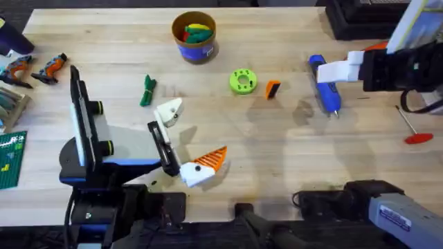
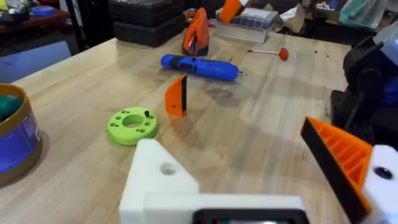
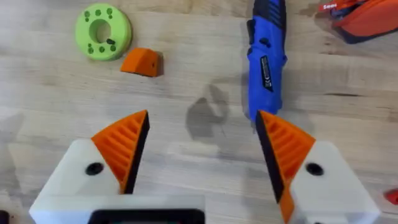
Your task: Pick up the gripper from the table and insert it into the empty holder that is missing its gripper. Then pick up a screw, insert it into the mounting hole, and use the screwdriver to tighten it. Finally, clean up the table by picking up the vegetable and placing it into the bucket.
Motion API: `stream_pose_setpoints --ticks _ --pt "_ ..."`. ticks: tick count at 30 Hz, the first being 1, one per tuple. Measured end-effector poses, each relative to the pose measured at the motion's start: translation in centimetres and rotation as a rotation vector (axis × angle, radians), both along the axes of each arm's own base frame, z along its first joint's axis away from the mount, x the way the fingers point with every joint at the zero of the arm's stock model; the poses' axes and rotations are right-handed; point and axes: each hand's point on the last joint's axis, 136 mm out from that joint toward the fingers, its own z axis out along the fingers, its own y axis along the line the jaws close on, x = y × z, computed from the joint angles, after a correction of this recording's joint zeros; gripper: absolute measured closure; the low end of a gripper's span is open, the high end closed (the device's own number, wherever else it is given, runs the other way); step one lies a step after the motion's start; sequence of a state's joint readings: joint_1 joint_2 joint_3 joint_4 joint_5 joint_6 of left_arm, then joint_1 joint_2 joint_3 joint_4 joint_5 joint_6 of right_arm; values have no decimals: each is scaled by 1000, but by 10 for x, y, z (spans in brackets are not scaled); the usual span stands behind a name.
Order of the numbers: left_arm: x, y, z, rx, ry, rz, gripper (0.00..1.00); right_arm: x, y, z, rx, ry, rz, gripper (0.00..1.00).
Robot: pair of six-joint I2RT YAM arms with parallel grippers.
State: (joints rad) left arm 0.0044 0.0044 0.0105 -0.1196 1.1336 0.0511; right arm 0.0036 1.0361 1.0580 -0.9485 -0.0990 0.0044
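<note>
The bucket (image 2: 15,140) was cut off by the left wrist view's edge. The screwdriver (image 3: 266,59) ran past the right wrist frame's edge. Overhead, the right gripper (image 1: 342,71) hid part of it.

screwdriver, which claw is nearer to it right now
Right. The right claw hovers open just beside the blue screwdriver; the left claw sits far across the table.

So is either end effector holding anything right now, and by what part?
Nothing is held. The right end effector hangs open over bare table beside the screwdriver; the left end effector is open too.
</note>
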Motion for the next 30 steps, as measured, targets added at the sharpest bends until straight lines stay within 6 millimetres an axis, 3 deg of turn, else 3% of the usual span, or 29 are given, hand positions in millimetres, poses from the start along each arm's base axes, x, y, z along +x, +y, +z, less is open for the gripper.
stream_pose_setpoints --ticks 30 --pt "0 0 0 -1 3 0 15 5 0 3 0 -24 0 11"
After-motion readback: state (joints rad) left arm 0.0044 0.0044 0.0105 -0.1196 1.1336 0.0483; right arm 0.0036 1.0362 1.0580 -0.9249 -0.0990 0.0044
